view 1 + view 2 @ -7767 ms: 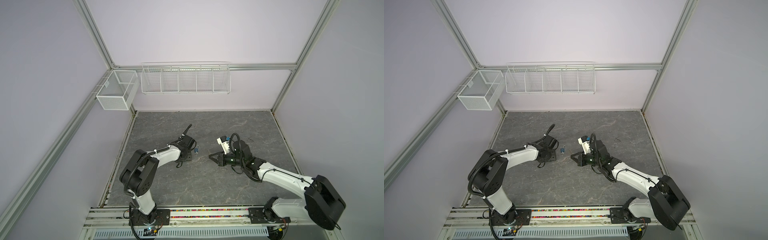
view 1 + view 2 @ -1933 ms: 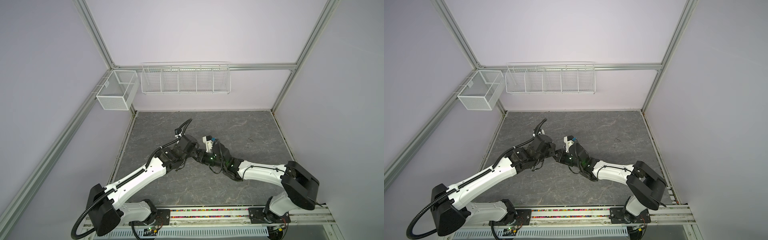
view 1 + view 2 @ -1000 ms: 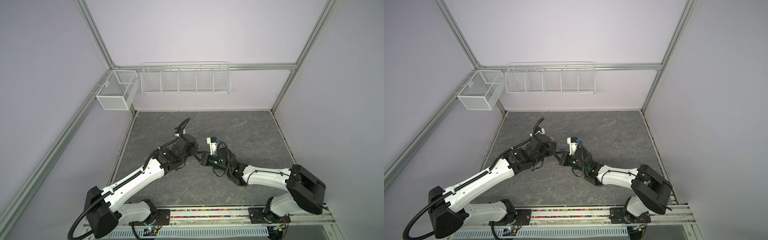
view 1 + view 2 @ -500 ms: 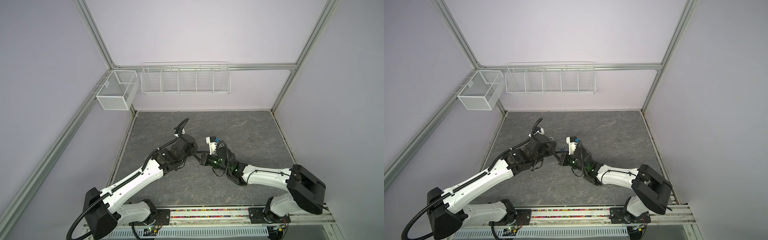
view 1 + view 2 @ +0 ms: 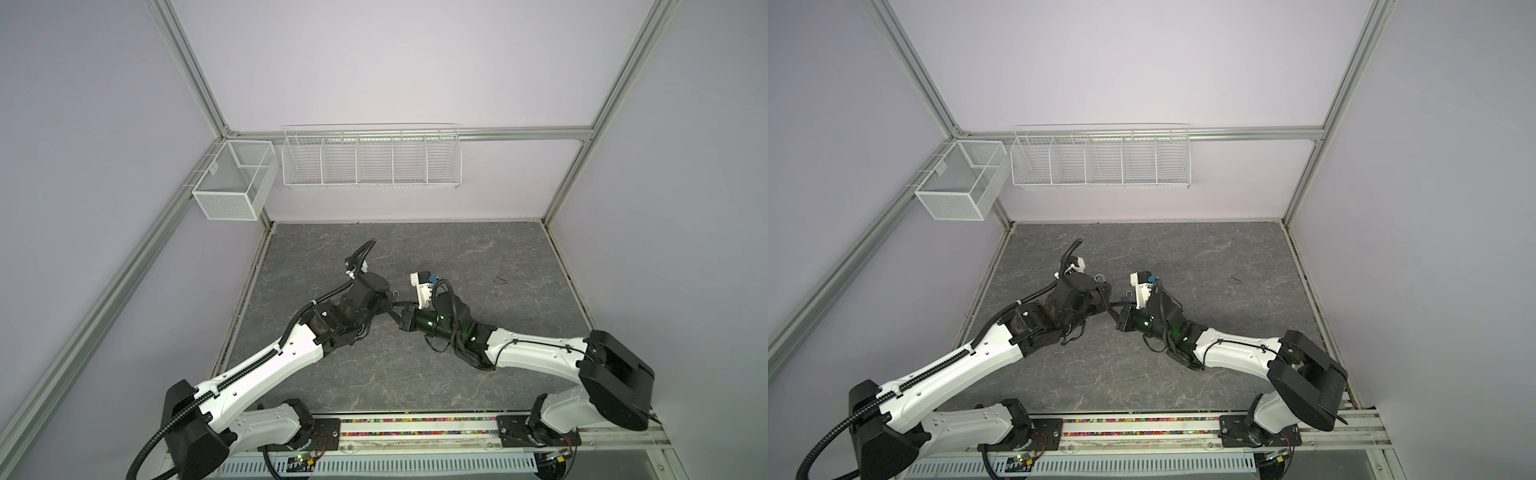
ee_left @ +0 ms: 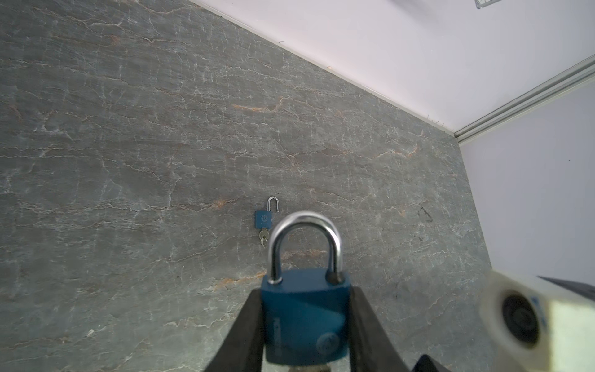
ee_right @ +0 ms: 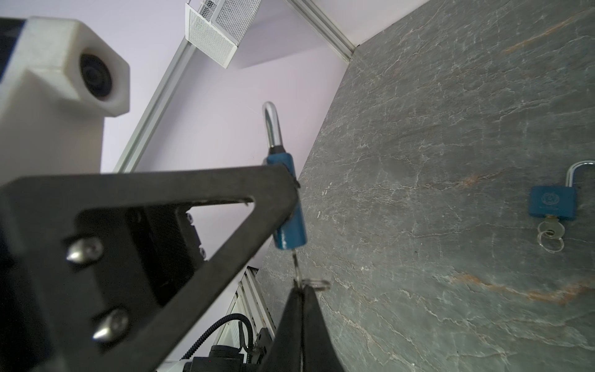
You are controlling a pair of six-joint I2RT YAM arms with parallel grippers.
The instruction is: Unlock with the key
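My left gripper [image 6: 304,291] is shut on a blue padlock [image 6: 304,315], gripping its body by the sides above the table. The steel shackle [image 6: 304,225] points away from the wrist, and both its legs meet the body. A key [image 7: 295,262] sticks in the bottom of the padlock [image 7: 291,222]. My right gripper [image 7: 297,288] is shut on the key's head beside its ring. In both top views the left gripper [image 5: 1105,300] and the right gripper [image 5: 1119,313] meet tip to tip over the table's middle. Only the padlock's shackle [image 5: 1100,277] shows there.
A second blue padlock [image 6: 264,220] [image 7: 326,204] lies flat on the grey table [image 5: 478,374] just beyond the grippers, its shackle swung open and a key in it. White wire baskets [image 5: 370,156] [image 5: 235,180] hang on the back wall and left corner.
Since the earliest frames the left arm has lifted the padlock and the two grippers have come together at the middle. Over the last second I see almost no movement.
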